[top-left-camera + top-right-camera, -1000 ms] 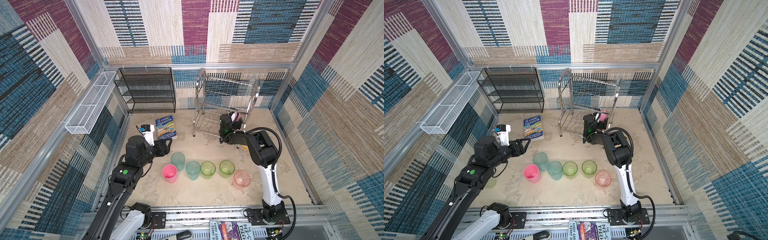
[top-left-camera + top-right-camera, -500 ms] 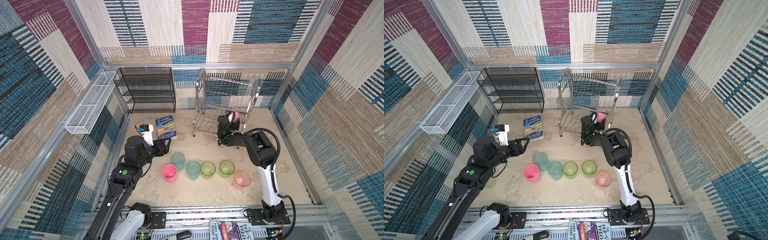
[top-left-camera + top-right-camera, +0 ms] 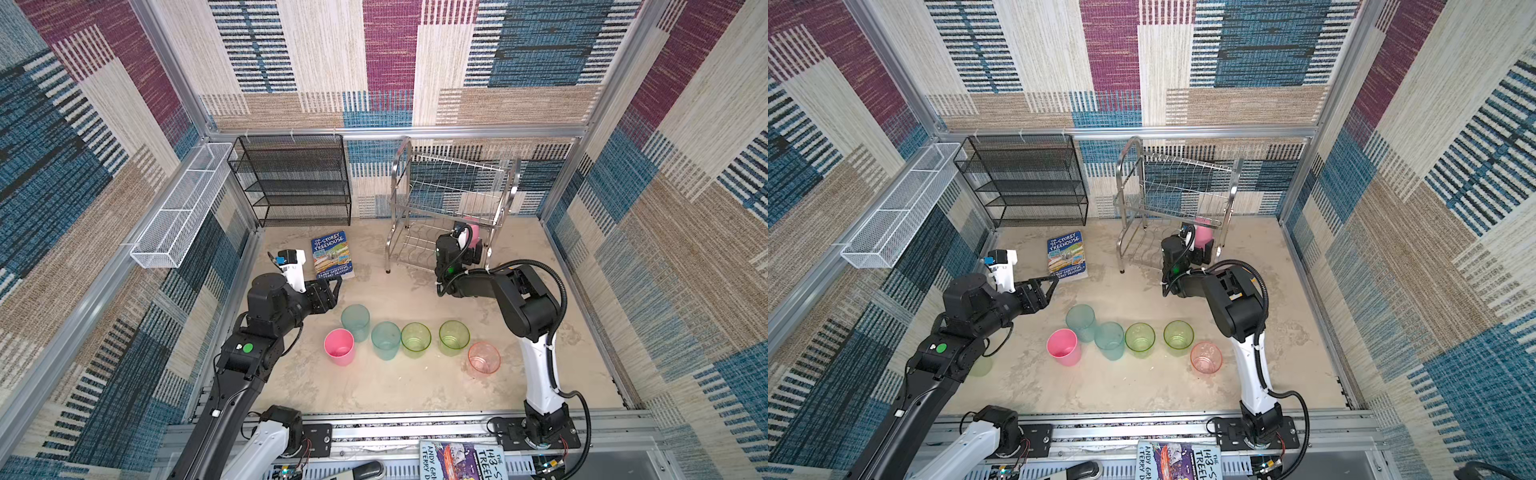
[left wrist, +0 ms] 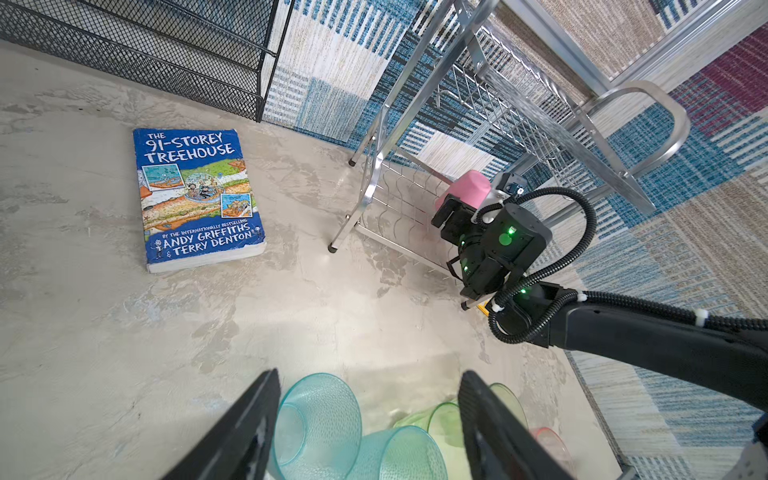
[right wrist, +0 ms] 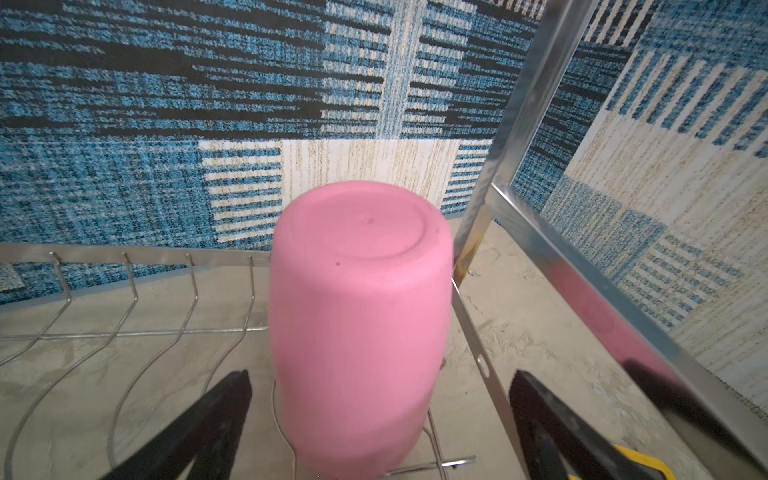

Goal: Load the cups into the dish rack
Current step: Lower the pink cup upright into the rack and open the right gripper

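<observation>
The dish rack (image 3: 451, 208) (image 3: 1177, 195) stands at the back. An opaque pink cup (image 5: 361, 324) (image 3: 473, 227) (image 4: 467, 189) sits upside down on its lower tier. My right gripper (image 5: 380, 374) (image 3: 471, 253) is open, one finger on each side of that cup and clear of it. On the floor stand a pink cup (image 3: 339, 347), two teal cups (image 3: 355, 322) (image 3: 386, 340), two yellow-green cups (image 3: 415, 340) (image 3: 454, 337) and a salmon cup (image 3: 484, 359). My left gripper (image 4: 369, 374) (image 3: 332, 286) hangs open and empty just above and behind the teal cups.
A blue book (image 3: 332, 255) lies left of the rack. A black mesh shelf unit (image 3: 295, 183) stands at the back wall. A white mesh basket (image 3: 183, 203) hangs on the left wall. Another yellow-green cup (image 3: 980, 365) shows partly behind my left arm.
Hardly anything: the right wrist has shifted slightly at the rack with its jaws wide apart round the pink cup. The left arm has stayed in place.
</observation>
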`<state>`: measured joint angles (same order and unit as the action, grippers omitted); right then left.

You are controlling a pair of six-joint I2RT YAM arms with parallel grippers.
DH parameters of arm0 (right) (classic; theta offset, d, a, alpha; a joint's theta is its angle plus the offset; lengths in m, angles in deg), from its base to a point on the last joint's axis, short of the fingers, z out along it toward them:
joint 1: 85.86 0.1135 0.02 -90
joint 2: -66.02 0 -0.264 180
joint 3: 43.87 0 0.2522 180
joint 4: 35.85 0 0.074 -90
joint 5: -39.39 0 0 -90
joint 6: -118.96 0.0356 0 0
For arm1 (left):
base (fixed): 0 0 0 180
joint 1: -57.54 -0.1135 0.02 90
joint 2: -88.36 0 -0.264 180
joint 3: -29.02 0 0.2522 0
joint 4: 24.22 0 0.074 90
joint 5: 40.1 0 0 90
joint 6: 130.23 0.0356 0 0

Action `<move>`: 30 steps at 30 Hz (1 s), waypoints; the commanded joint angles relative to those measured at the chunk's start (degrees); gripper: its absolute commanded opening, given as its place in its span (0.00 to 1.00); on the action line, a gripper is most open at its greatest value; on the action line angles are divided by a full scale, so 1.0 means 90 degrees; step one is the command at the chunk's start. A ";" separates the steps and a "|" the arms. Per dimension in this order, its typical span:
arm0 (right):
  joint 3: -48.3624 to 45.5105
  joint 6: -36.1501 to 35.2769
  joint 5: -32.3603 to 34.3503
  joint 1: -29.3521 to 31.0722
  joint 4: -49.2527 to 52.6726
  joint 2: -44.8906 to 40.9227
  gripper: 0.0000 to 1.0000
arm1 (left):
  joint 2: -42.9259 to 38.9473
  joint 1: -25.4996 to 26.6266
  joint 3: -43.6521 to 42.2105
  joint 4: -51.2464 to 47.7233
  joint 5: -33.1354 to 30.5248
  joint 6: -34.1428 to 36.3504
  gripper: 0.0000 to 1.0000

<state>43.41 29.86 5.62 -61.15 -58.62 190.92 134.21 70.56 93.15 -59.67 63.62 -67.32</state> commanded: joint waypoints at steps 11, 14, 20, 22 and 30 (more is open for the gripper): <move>-0.0833 0.0058 0.0115 0.0324 -0.0441 -0.0537 1.00 | -0.0005 -0.0001 -0.0123 0.0282 0.0018 -0.0151 0.72; -0.0870 0.0067 0.0090 0.0407 -0.0338 -0.0614 1.00 | 0.0008 -0.0001 -0.0147 0.0274 -0.0010 -0.0152 0.71; -0.1297 0.0063 0.0043 0.0610 -0.0423 -0.0947 1.00 | 0.0014 -0.0001 -0.0147 0.0233 -0.0088 -0.0163 0.71; -0.1415 0.0115 -0.0016 0.0666 -0.0306 -0.1102 1.00 | 0.0024 -0.0006 -0.0148 0.0203 -0.0113 -0.0173 0.71; -0.2029 0.0439 -0.0460 0.0952 0.0081 -0.2021 0.99 | 0.0148 0.0004 -0.0079 0.0023 -0.0321 -0.0159 0.71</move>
<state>26.08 31.74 3.85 -53.21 -58.99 175.34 135.22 70.60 92.02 -59.30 62.04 -68.54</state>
